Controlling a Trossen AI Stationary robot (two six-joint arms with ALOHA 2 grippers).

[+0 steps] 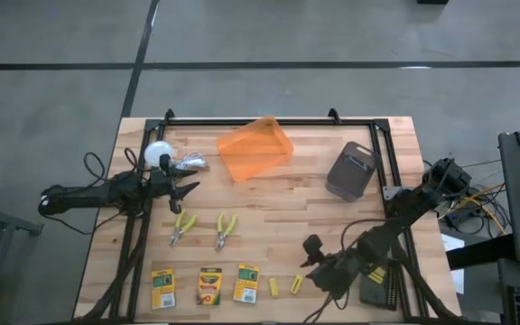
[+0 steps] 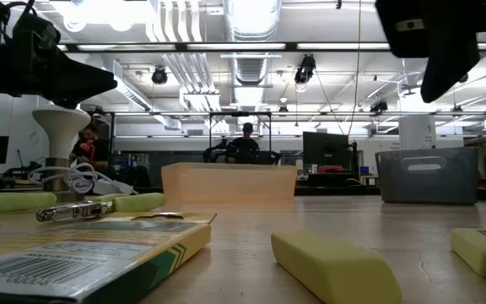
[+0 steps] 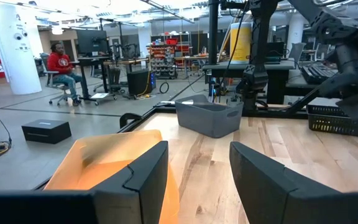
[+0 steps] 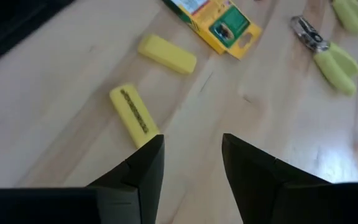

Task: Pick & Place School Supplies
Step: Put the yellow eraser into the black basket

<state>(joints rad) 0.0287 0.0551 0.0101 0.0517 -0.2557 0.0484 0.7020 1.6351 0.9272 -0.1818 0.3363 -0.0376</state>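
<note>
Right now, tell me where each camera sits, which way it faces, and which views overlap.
High view: overhead, straight down on the table; both arms show, left gripper and right gripper.
Low view: tabletop level, looking across at a crayon box; arm parts overhead.
Left wrist view: past open jaws toward the orange bin and grey bin.
Right wrist view: down past open jaws onto two yellow blocks.
Shared: both bins appear in the high, low and left wrist views.

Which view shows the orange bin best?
The high view: the whole orange bin shows at the table's far side, tilted, apart from the grey bin. The low view shows only its side wall; the left wrist view, part of its inside; the right wrist view, nothing.
</note>
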